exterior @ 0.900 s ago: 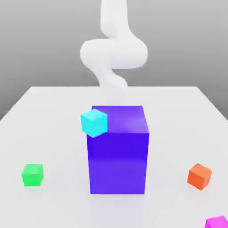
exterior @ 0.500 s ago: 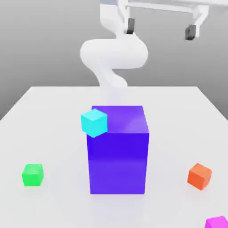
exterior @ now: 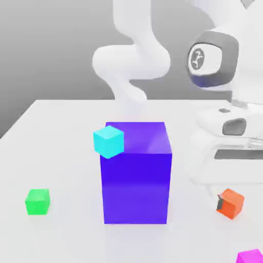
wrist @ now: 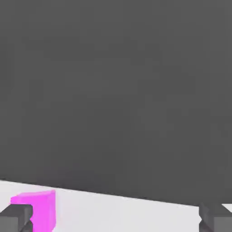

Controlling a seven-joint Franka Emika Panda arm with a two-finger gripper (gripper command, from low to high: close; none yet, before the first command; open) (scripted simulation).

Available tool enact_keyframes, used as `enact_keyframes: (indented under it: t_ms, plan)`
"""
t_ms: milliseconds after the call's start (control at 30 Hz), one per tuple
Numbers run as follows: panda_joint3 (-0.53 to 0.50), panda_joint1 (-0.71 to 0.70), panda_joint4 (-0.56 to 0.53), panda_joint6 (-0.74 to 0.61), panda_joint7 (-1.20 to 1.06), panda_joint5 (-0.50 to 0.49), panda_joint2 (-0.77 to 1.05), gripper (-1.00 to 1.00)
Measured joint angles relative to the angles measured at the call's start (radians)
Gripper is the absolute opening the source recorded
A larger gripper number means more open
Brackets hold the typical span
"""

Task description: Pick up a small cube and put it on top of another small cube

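A: Big block?
B: Purple-blue block, exterior view's left of the claw. Claw's wide.
A: Small pink cube?
B: Exterior view: cut by the bottom edge, below the claw. Hand view: partly behind one fingertip.
A: Others?
B: Orange cube overlaps a fingertip, contact unclear. Cyan cube, green cube: exterior view's left of claw.
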Motion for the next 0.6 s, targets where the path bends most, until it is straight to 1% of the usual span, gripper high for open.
enact_keyframes:
  t_ms: [200,333,367,600]
  plan:
    - [0.025,0.05,0.029,0.053,0.031,0.014,0.196,0.0]
    - [-0.02,0.096,0.063,0.147,0.069,-0.032,0.34,0.0]
    - [-0.03,0.104,0.069,0.163,0.076,-0.041,0.362,-1.0]
    - [-0.029,0.103,0.068,0.162,0.074,-0.038,0.36,-1.0]
